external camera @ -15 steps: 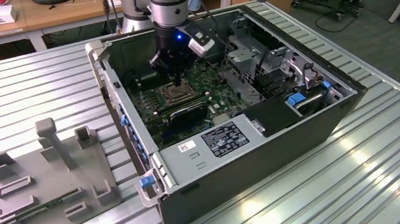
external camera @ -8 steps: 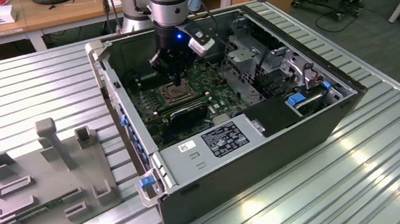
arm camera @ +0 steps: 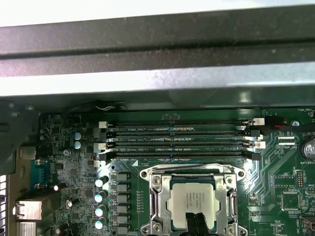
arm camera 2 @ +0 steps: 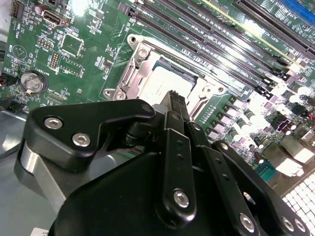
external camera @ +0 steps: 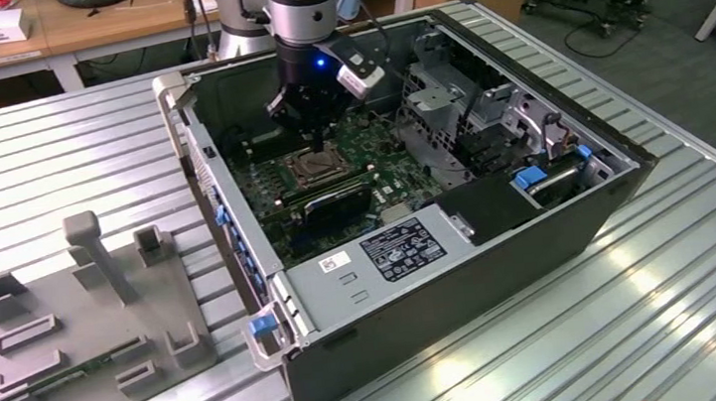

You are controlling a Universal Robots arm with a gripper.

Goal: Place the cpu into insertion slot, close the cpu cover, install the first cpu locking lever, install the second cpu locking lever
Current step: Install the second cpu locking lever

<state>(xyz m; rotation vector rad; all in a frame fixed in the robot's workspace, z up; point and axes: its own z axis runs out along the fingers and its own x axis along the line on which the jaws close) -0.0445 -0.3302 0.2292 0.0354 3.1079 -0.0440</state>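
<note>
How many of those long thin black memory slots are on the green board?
8, lying side by side in parallel strips, four on each side of the insertion slot. None looks hidden.

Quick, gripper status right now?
Gripper: shut, fingertips together, holding nothing, right over the cpu seated under the cpu cover.

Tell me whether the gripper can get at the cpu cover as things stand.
Probably yes. The gripper hangs right above the cpu cover, which lies flat around the cpu, and both wrist views show nothing between them. The computer case is open on top.
</note>
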